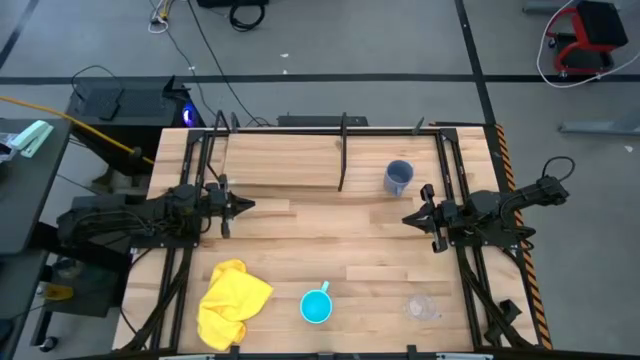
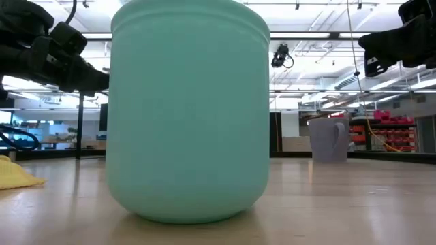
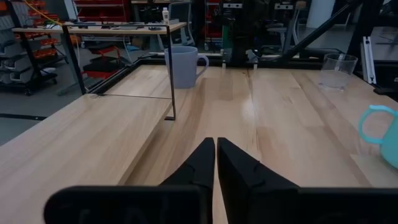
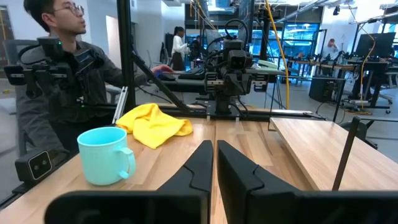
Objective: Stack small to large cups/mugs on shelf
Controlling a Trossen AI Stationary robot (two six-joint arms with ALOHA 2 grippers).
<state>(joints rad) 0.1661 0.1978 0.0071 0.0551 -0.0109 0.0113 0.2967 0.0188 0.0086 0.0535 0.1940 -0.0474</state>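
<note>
A grey-blue mug (image 1: 398, 177) stands on the table at the far right, just past the right end of the shelf (image 1: 280, 160), a raised wooden plank on thin black posts along the far edge. A cyan mug (image 1: 316, 306) with a handle stands at the near middle and fills the low view (image 2: 187, 109). To its right stands a clear cup (image 1: 421, 306). My left gripper (image 1: 245, 205) hovers shut at mid-left and points toward the table's right. My right gripper (image 1: 408, 217) hovers shut at mid-right and points toward the table's left. Neither is near a cup.
A crumpled yellow cloth (image 1: 232, 303) lies at the near left, beside the cyan mug. Black frame rails run along the table's left and right sides. Bare wood lies between the two grippers. A person (image 4: 56, 74) sits beyond the table's near edge.
</note>
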